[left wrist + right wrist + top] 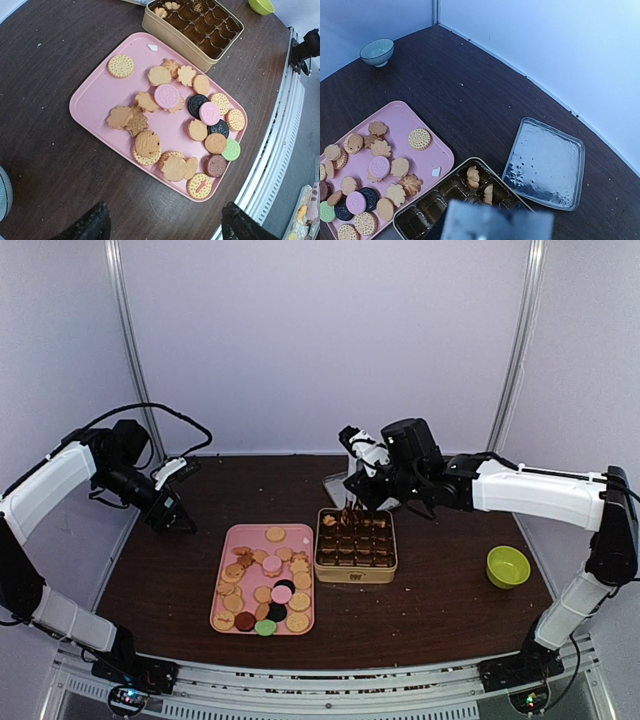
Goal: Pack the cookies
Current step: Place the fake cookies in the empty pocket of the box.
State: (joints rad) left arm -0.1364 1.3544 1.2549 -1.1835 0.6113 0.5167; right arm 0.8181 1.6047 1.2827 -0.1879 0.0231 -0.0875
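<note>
Left gripper (165, 227): spread wide, empty, above the table (50, 165).
Right gripper (352, 504): over 11 o'clock corner of tin (356, 570); spread or pinching, cannot tell.
Cookies (167, 95): most on pink tray (95, 100), 9 o'clock of tin; few in tin's far cups.

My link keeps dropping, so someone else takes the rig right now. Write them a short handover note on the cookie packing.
Left gripper: open and empty, hovering left of the pink tray.
Right gripper: over the far left corner of the gold tin; whether it is open or shut is unclear.
Done: two cookies sit in the tin's far left corner. The lid is off, lying behind the tin.
Left: nearly all the cookies are still on the tray, and most of the tin is unfilled.
</note>
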